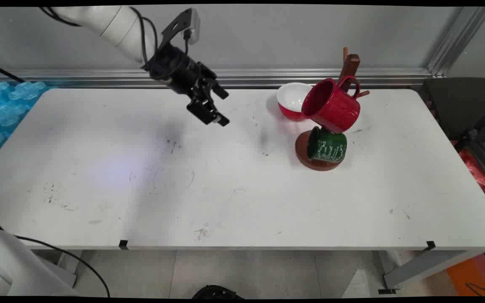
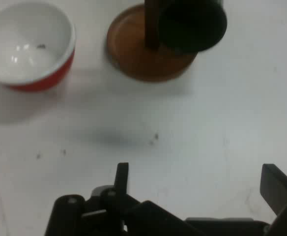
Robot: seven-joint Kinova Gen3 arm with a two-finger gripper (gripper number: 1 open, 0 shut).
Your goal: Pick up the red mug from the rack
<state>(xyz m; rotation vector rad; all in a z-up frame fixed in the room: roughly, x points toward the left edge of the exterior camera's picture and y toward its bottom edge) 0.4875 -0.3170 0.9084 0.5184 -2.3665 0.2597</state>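
My black gripper [image 1: 221, 107] hangs open above the far middle of the white table [image 1: 242, 198], holding nothing. To its right stands a wooden mug tree [image 1: 350, 67] on a round brown base [image 1: 305, 158]. A red mug [image 1: 331, 105] hangs from an upper peg and a green mug [image 1: 326, 146] from a lower one. A red bowl with a white inside [image 1: 293, 100] sits just left of the tree. In the hand view the bowl [image 2: 30, 46] is at upper left, the brown base [image 2: 133, 59] and the dark green mug [image 2: 192, 24] at top centre, well beyond my fingers [image 2: 121, 177].
A blue textured sheet [image 1: 2, 109] lies off the table's far left edge. A dark chair [image 1: 465, 105] and red items stand past the right edge. An aluminium rail runs along the wall behind the table.
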